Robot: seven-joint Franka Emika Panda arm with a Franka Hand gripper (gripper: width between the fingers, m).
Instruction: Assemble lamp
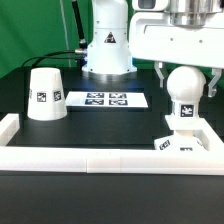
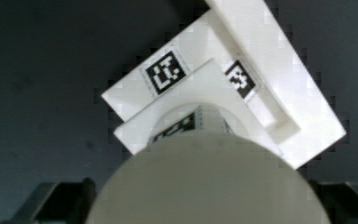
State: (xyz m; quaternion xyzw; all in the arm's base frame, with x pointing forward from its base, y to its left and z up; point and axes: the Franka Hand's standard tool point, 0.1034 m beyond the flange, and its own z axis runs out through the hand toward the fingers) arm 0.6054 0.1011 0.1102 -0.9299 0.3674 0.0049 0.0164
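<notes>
**Bulb held upright over the base**

We see the gripper [image 1: 186, 72] closed on the bulb [image 1: 184, 98], fingers at either side of its round head. The bulb stands upright on the square base [image 1: 181, 143]. The shade [image 1: 45, 95] sits well apart from the base, beside the marker board [image 1: 106, 99].

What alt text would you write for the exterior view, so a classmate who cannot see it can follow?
A robot claw holds a round-headed white bulb upright over a flat square base at the exterior view's right. A cone-shaped shade stands apart at the left, beside the marker board, on a dark table.
</notes>
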